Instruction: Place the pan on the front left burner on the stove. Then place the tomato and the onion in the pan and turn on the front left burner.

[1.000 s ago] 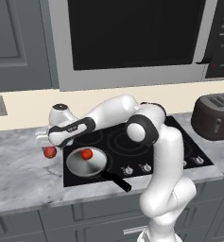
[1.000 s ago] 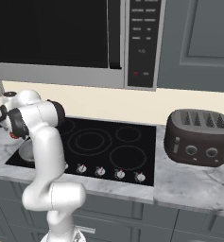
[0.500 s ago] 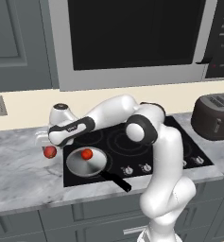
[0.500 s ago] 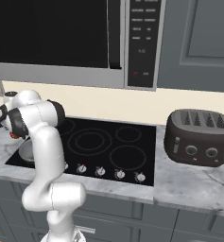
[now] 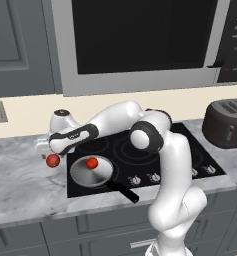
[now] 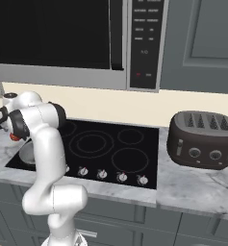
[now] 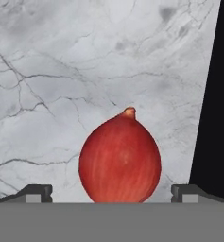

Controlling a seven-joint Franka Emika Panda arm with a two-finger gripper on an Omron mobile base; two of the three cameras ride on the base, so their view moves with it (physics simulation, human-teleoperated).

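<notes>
The silver pan (image 5: 85, 175) sits on the stove's (image 5: 190, 150) front left burner, its black handle pointing toward the counter's front edge. Inside it lies the bright-red tomato (image 5: 92, 163). The onion (image 5: 52, 160) rests on the marble counter just left of the stove. My gripper (image 5: 46, 152) hangs over the onion, open. In the hand view the onion (image 7: 120, 158) lies on its side between the two fingertips (image 7: 35, 193), which are spread wider than it and not touching it. From the right base view the gripper (image 6: 0, 120) is at the far left, with the onion (image 6: 14, 137) just below.
A dark toaster (image 6: 202, 139) stands on the counter right of the stove. A microwave (image 5: 140, 40) hangs above the cooktop. A row of silver knobs (image 5: 155, 176) runs along the stove's front. The black stove edge (image 7: 217, 94) lies right of the onion.
</notes>
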